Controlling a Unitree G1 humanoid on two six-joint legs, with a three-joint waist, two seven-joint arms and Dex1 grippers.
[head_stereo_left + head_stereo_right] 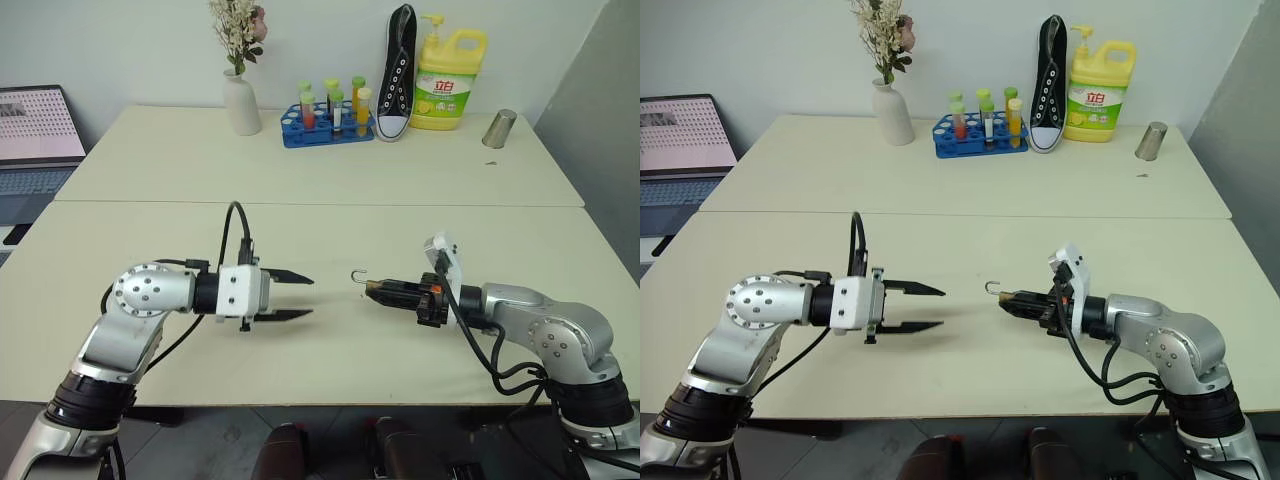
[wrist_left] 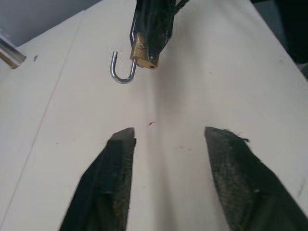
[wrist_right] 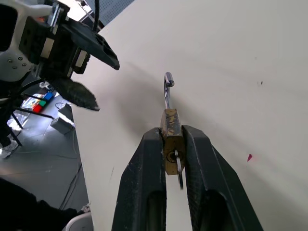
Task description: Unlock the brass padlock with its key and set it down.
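The right gripper [image 3: 173, 137] has its fingers clamped on the padlock [image 3: 171, 139], held above the surface [image 1: 330, 240]. The lock's long axis runs level, in line with those fingers, its swung-open shackle [image 2: 121, 70] pointing toward the left gripper [image 1: 294, 296]. The key [image 3: 178, 169] sits in the keyhole, between the right fingers. The left fingers stand apart and empty, well apart from the lock. Setting it down looks like the right arm's job
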